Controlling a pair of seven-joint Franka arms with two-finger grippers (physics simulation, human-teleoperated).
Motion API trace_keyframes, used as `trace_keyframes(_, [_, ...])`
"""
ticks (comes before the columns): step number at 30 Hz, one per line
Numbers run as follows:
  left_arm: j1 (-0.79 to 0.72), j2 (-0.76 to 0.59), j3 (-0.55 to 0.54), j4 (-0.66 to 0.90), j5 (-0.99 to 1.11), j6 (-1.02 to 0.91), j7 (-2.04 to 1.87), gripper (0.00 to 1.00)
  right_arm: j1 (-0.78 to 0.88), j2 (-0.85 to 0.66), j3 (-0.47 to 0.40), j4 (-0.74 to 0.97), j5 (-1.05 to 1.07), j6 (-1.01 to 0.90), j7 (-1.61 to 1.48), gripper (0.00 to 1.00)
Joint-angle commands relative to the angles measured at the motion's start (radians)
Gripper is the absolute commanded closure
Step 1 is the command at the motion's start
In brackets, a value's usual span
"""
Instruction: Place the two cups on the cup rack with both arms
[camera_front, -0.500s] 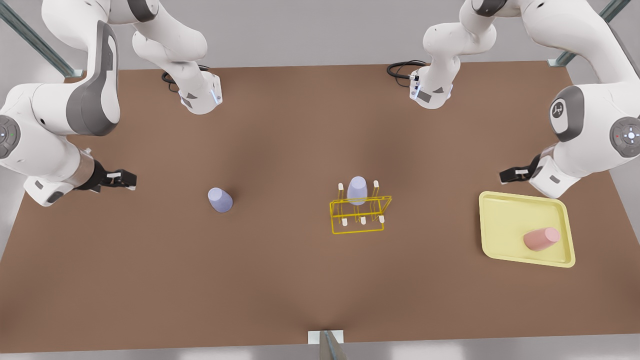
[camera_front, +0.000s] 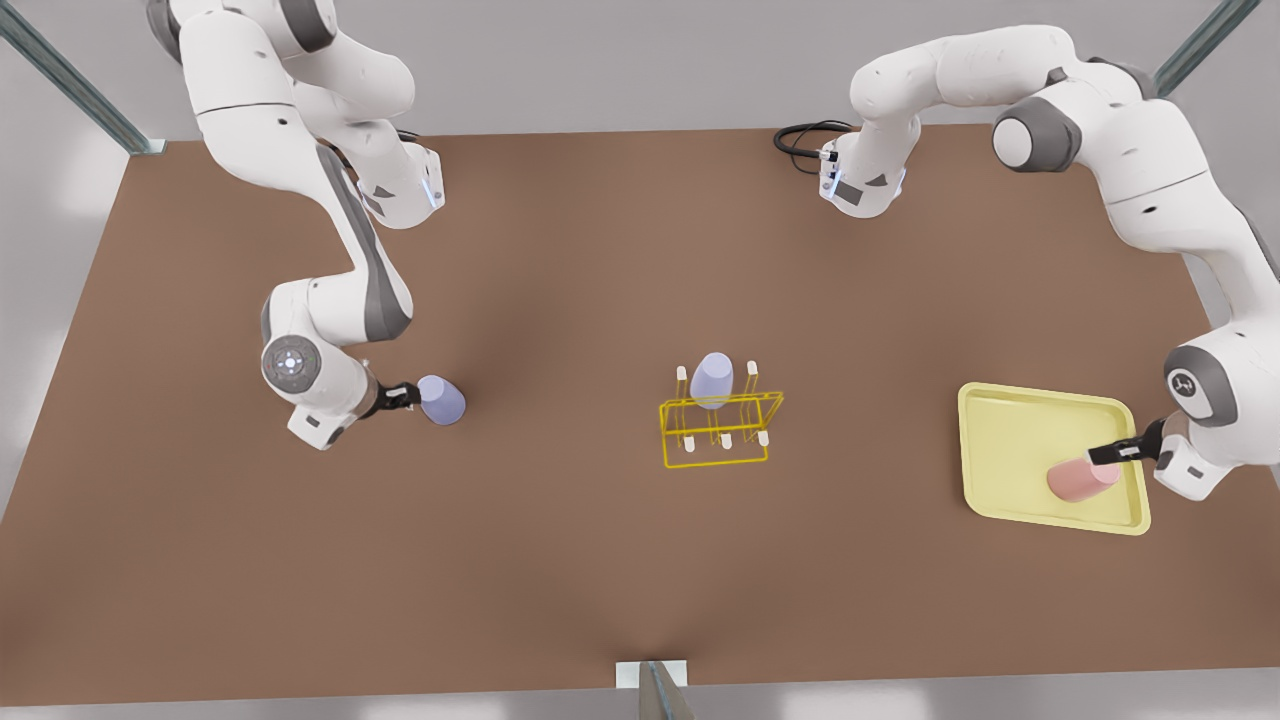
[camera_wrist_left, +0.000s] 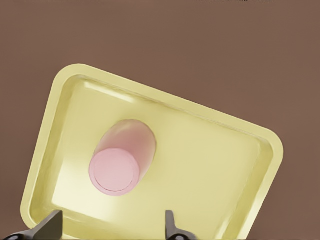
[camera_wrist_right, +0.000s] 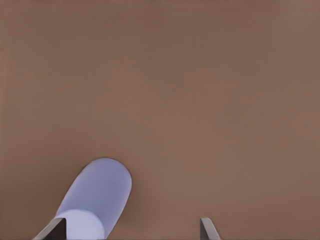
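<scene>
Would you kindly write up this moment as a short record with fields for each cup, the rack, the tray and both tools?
pink cup: inverted on the yellow tray, front view's right
lavender cup: inverted on the brown table, front view's left
second lavender cup: upside down on the cup rack, mid-table
left tool: open, at the pink cup
right tool: open, beside the lavender cup
</scene>
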Motion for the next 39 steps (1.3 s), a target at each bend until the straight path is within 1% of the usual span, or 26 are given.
trace_keyframes(1, [0.001, 0.018, 0.000, 0.001, 0.003, 0.153, 0.369, 0.00, 0.025, -0.001, 0.001, -0.014, 0.016, 0.246, 0.108, 0.00])
trace_keyframes(3, [0.001, 0.041, 0.000, 0.001, 0.001, 0.170, 0.369, 0.00, 0.077, 0.015, 0.002, -0.016, 0.026, 0.267, 0.145, 0.00])
trace_keyframes(5, [0.001, 0.047, 0.002, 0.001, 0.001, 0.199, 0.369, 0.00, 0.098, 0.018, 0.001, -0.017, 0.083, 0.277, 0.145, 0.00])
trace_keyframes(6, [0.001, 0.053, 0.002, 0.001, 0.000, 0.200, 0.368, 0.00, 0.098, 0.018, 0.002, -0.026, 0.085, 0.277, 0.145, 0.00])
trace_keyframes(8, [0.001, 0.071, 0.002, -0.001, -0.003, 0.200, 0.363, 0.00, 0.097, 0.003, 0.001, -0.100, 0.085, 0.333, 0.144, 0.00])
trace_keyframes(12, [0.004, 0.101, 0.003, -0.001, -0.003, 0.200, 0.363, 0.00, 0.091, -0.019, 0.001, -0.138, 0.086, 0.336, 0.142, 0.00])
trace_keyframes(19, [0.010, 0.134, 0.003, -0.008, -0.005, 0.236, 0.363, 0.00, 0.088, -0.086, -0.001, -0.270, 0.077, 0.349, 0.139, 0.00])
trace_keyframes(20, [0.007, 0.134, 0.003, -0.008, -0.005, 0.236, 0.355, 0.10, 0.088, -0.088, -0.001, -0.296, 0.077, 0.375, 0.136, 0.00])
trace_keyframes(21, [0.004, 0.134, 0.003, -0.008, -0.005, 0.236, 0.343, 0.13, 0.088, -0.089, -0.001, -0.312, 0.077, 0.389, 0.136, 0.00])
trace_keyframes(28, [0.004, 0.136, 0.003, -0.008, -0.005, 0.234, 0.343, 0.11, 0.095, -0.086, 0.001, -0.373, 0.077, 0.462, 0.138, 0.00])
trace_keyframes(32, [0.002, 0.142, 0.003, -0.008, -0.005, 0.233, 0.340, 0.10, 0.091, -0.057, 0.001, -0.384, 0.077, 0.504, 0.139, 0.00])
trace_keyframes(36, [0.002, 0.133, 0.003, -0.008, -0.005, 0.228, 0.326, 0.13, 0.091, -0.013, 0.001, -0.404, 0.077, 0.606, 0.139, 0.00])
trace_keyframes(39, [-0.002, 0.128, 0.003, -0.008, -0.005, 0.223, 0.309, 0.14, 0.092, 0.009, 0.001, -0.404, 0.077, 0.636, 0.141, 0.00])
